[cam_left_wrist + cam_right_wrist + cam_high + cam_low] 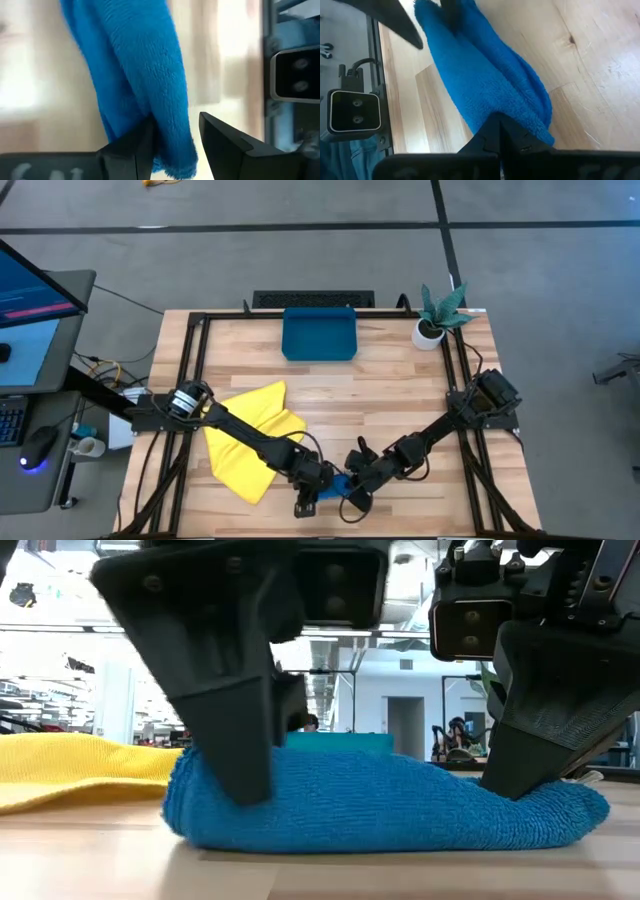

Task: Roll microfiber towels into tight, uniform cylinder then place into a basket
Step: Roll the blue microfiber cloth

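Note:
The blue towel (380, 805) lies rolled into a thick cylinder on the table near its near edge, along that edge; it also shows in the high view (337, 483). My left gripper (307, 502) is on the roll's left end, my right gripper (353, 502) on its right end. The yellow towel (250, 442) lies loosely spread on the table's left part, under my left arm. The teal basket (320, 333) stands at the far edge with nothing in it. My left gripper (175, 140) has the roll's left end (172, 125) between its two fingers, which come from above and lie across the roll. One finger (137, 147) lies against the cloth. The roll rests on the table. My right gripper (500, 132) presses its shut fingertips (520, 775) down into the roll near its right end (530, 117), slanting from above. The cloth is dented in there. The roll lies on the table.
A small white pot with a green plant (437, 315) stands at the far right corner. Black frame rails (195, 370) run along the table's sides. Bare wood lies between the basket and the towels.

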### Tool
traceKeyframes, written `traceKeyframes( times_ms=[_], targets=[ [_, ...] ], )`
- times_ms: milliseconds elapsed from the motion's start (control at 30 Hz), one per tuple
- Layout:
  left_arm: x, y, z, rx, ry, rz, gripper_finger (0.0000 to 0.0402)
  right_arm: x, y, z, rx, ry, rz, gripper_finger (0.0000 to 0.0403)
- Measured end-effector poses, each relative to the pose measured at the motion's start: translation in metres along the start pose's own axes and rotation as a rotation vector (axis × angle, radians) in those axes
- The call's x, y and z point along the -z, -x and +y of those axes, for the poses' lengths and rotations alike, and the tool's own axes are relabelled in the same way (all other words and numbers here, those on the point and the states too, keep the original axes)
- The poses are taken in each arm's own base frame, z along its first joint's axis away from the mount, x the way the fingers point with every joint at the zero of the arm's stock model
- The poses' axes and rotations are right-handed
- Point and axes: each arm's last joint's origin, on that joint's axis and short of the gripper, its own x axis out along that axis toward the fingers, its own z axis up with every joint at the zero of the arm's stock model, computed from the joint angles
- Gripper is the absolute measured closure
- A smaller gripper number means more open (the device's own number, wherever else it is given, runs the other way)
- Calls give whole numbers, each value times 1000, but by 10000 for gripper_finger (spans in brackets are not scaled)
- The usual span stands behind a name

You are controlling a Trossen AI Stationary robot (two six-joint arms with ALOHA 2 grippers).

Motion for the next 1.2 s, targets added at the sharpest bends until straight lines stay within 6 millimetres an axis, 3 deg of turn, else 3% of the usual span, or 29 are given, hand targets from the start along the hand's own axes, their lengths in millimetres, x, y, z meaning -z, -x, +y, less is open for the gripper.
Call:
traceKeyframes(
  times_ms=[233, 600, 733, 933, 1200],
  targets=[
    [10, 36, -21, -148, -18, -60, 261, 0, 0, 0, -10, -8, 1, 385],
    [15, 38, -59, -110, -249, -219, 262, 0, -1, 0, -19, -10, 10, 385],
    [16, 33, -59, -113, -317, -219, 262, 0, -1, 0, -21, -11, 10, 388],
    [11, 12, -39, -128, -289, -162, 262, 0, -1, 1, -30, -7, 8, 385],
    [9, 11, -36, -158, -265, -181, 262, 0, -1, 1, -32, -4, 11, 390]
  ],
)
